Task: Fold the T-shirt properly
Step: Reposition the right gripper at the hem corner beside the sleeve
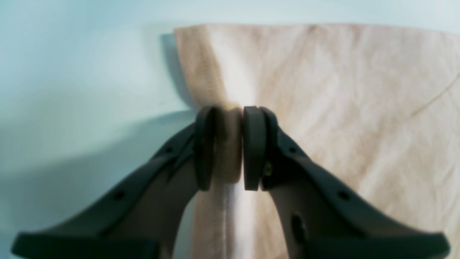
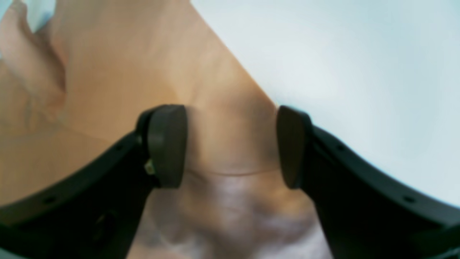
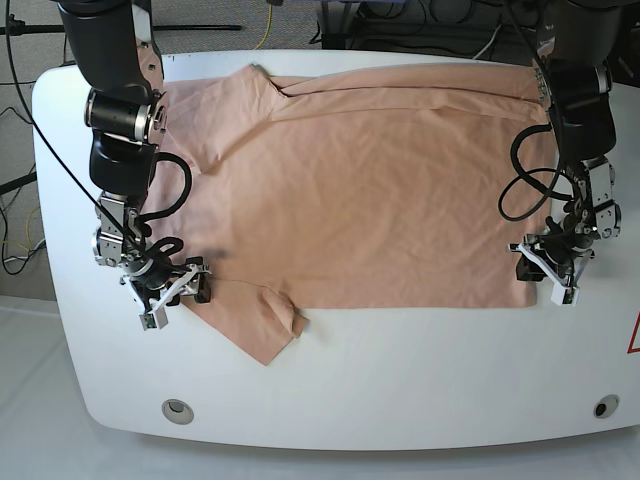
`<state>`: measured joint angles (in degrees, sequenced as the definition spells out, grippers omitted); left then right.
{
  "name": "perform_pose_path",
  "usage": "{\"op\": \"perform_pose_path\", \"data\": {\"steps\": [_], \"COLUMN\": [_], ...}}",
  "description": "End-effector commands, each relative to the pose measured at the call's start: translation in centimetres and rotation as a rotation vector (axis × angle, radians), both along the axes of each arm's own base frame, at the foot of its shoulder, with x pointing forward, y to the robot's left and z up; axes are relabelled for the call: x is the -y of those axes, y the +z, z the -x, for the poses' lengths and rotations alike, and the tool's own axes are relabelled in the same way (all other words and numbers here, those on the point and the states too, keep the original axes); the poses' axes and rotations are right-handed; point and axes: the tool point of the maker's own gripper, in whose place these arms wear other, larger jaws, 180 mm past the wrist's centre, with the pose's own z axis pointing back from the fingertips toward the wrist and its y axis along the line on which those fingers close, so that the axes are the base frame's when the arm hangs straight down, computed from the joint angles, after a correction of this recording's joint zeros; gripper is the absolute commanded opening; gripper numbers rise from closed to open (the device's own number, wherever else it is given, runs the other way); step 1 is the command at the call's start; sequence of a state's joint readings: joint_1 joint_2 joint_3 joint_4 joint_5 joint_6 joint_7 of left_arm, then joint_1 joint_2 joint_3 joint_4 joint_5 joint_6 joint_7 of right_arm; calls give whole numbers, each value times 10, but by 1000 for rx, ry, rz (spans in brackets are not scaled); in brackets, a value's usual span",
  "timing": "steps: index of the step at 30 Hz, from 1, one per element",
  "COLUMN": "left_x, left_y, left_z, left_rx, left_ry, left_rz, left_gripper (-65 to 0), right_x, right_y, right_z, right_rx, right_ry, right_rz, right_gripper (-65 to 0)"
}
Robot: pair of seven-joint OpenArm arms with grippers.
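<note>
The peach T-shirt (image 3: 380, 180) lies spread flat on the white table (image 3: 400, 380), with one sleeve (image 3: 262, 330) pointing toward the front edge. At the view's right, my left gripper (image 3: 553, 268) sits on the shirt's lower hem corner. In the left wrist view a raised fold of the T-shirt (image 1: 341, 108) is pinched between the pads of the left gripper (image 1: 229, 118). My right gripper (image 3: 170, 290) is at the sleeve's edge on the view's left. Its wrist view shows the right gripper (image 2: 231, 122) open, pads straddling the cloth (image 2: 125, 72) near its border.
Bare white table (image 2: 359, 72) lies beyond the cloth edge on both sides. Two round holes (image 3: 177, 409) (image 3: 603, 406) sit near the table's front edge. Cables (image 3: 400, 25) run behind the far edge, and a red mark (image 3: 633, 335) shows at the right border.
</note>
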<state>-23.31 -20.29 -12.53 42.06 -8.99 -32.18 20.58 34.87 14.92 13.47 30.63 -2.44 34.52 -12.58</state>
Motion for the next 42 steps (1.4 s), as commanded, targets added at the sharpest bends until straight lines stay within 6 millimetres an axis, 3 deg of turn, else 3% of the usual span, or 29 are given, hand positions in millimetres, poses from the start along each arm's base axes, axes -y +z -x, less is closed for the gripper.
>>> {"op": "perform_pose_path", "data": {"steps": [1, 42], "left_x": [-6, -3], "left_y": [21, 9], "left_z": [-13, -5], "left_rx": [60, 11], "left_ry": [5, -4], "left_rz": [-9, -18], "left_gripper": [-523, -519], "right_x": [7, -1], "right_y": [29, 11], "right_z": [-21, -11], "right_rx": [85, 5], "right_ry": [-18, 1], "right_rz": [-11, -11], "right_gripper": [-271, -267]}}
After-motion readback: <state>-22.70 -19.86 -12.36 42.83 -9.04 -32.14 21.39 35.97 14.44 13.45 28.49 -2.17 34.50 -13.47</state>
